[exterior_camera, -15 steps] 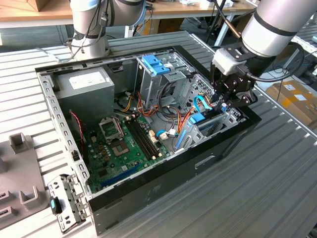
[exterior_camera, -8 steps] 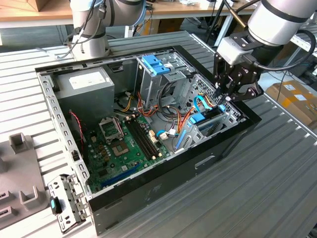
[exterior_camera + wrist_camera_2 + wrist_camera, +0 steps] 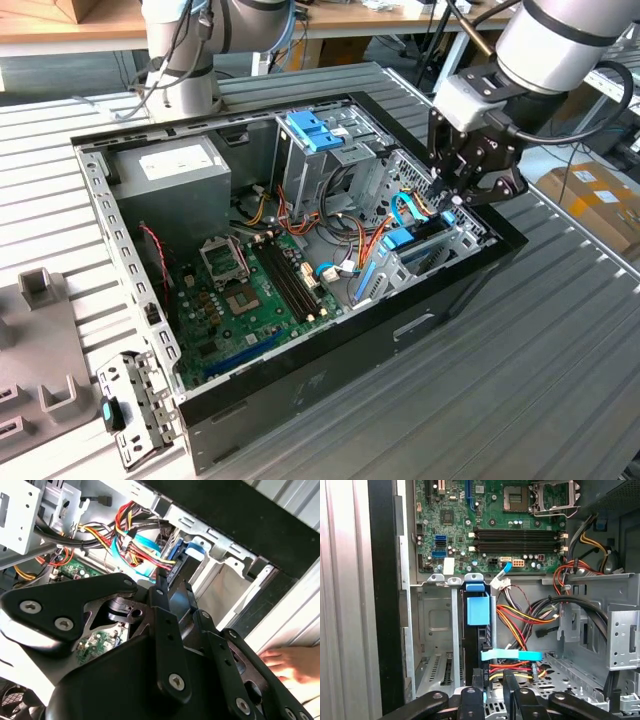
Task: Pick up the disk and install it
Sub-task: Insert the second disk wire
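Note:
The disk stands on edge in the drive bay at the front corner of the open computer case, on the exterior view's right. Its blue side rail faces up in the first wrist view. My gripper hangs over the bay's outer end. The two black fingers sit close together astride the disk's near end, with a bit of blue rail between them. In the second wrist view the gripper points down at the disk beside the case's front wall.
Red, yellow and blue cables run right beside the bay. The motherboard lies in the case floor, a grey power supply and a metal cage with a blue cap behind it. A person's hand rests outside the case.

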`<state>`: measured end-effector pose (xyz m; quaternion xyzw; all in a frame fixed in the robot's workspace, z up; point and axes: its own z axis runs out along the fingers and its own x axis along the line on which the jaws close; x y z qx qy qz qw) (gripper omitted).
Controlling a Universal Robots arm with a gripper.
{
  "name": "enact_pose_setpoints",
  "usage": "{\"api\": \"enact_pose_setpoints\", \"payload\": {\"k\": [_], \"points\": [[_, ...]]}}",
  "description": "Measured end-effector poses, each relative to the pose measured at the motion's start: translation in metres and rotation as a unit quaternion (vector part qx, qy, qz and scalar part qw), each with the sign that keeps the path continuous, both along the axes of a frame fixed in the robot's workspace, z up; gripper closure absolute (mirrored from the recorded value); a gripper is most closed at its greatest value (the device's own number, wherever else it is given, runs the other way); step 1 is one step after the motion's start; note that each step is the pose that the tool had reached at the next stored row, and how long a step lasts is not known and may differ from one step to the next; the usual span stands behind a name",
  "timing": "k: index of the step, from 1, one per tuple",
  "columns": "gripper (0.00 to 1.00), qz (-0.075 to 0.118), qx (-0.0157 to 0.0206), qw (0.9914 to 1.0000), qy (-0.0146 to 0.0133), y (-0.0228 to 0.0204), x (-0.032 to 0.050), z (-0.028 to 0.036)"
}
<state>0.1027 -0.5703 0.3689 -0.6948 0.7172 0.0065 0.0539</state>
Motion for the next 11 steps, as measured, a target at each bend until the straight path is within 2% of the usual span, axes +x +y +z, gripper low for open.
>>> {"api": "enact_pose_setpoints", "payload": {"k": [5,11], "points": [[0.70,0.000,0.0000,1.00000,0.0000,0.0035,-0.0081,0.0000],[0.70,0.000,0.0000,1.00000,0.0000,0.0046,-0.0103,0.0000]]}}
